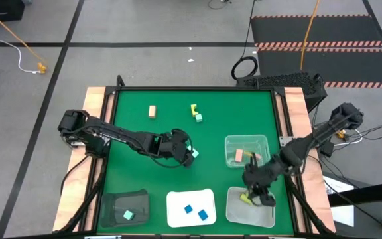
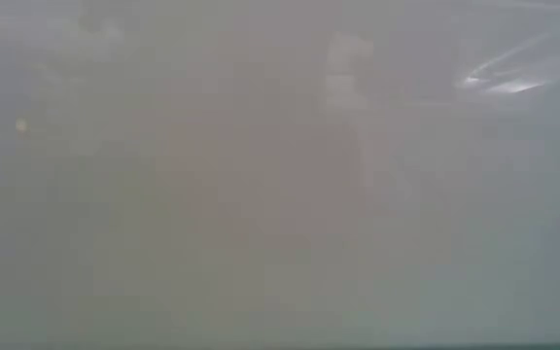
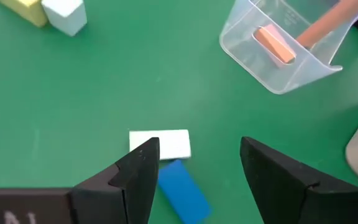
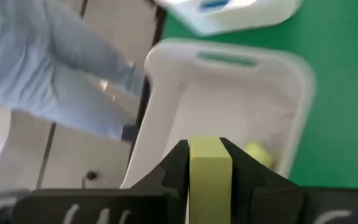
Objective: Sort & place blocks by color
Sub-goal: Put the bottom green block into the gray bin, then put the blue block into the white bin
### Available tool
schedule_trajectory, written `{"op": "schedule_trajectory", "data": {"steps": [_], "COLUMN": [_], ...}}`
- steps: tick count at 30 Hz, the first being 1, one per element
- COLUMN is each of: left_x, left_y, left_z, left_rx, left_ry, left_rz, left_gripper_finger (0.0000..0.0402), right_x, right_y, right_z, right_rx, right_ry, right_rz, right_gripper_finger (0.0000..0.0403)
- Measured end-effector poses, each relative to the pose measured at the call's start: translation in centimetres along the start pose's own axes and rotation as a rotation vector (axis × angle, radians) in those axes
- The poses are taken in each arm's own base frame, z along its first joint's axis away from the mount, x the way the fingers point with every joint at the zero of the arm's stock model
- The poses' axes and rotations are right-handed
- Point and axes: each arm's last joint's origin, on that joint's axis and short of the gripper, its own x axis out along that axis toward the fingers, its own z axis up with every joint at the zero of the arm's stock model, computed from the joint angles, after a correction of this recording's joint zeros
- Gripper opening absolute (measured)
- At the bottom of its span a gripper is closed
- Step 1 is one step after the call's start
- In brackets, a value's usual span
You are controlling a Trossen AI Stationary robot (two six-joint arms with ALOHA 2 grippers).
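Note:
My right gripper [image 4: 211,163] is shut on a yellow block [image 4: 210,177] above the pale tray [image 1: 234,211] at the table's near right corner, where another yellow piece [image 4: 257,155] lies. My left gripper [image 3: 197,162] is open near the table's middle [image 1: 188,153]. Its fingers are well above a pale mint block [image 3: 160,143] and a blue block [image 3: 183,191], both flat on the green mat. A yellow block [image 1: 193,108], a mint block [image 1: 198,118] and a tan block [image 1: 152,111] rest farther back. The low view shows only haze. My right gripper pinches the yellow block between its two fingers, by two opposite side faces [image 4: 194,171]. The fingers point down toward the tray, and the block is lifted clear above the tray's floor. How far back it reaches between them does not show.
A clear bin [image 1: 246,141] right of the middle holds tan-pink blocks [image 3: 274,43]. Along the near edge, a dark tray [image 1: 115,202] holds a mint block [image 1: 128,215], and a white tray [image 1: 178,216] holds two blue blocks [image 1: 203,215]. Wooden rails border the mat.

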Motion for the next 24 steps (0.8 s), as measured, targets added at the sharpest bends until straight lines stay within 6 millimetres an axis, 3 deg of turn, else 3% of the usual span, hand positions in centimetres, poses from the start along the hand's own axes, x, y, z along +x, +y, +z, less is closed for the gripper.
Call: {"op": "schedule_trajectory", "data": {"steps": [9,14,19,24], "left_x": [-0.2,0.8,2.1,2.4], "left_y": [-1.0,-1.3,-2.2,-3.0], "left_z": [-1.4,-2.5,-4.2,-5.3], "left_rx": [-0.111,-0.193,-0.269,-0.296], "left_ry": [0.025,0.045,0.08,0.094], "left_rz": [-0.017,-0.006,-0.025,-0.048], "left_gripper_finger": [0.0225,0.0225,0.0225,0.0225], "right_x": [2.1,2.7,3.0,3.0], "right_y": [1.8,2.0,2.0,2.0], "right_z": [-1.3,-1.6,-1.6,-1.5], "right_rx": [-0.069,-0.061,-0.009,-0.074], "right_ry": [0.037,0.037,-0.016,-0.069], "right_rz": [0.073,0.049,-0.028,-0.074], "right_gripper_finger": [0.005,0.0059,0.0091,0.0142]}}
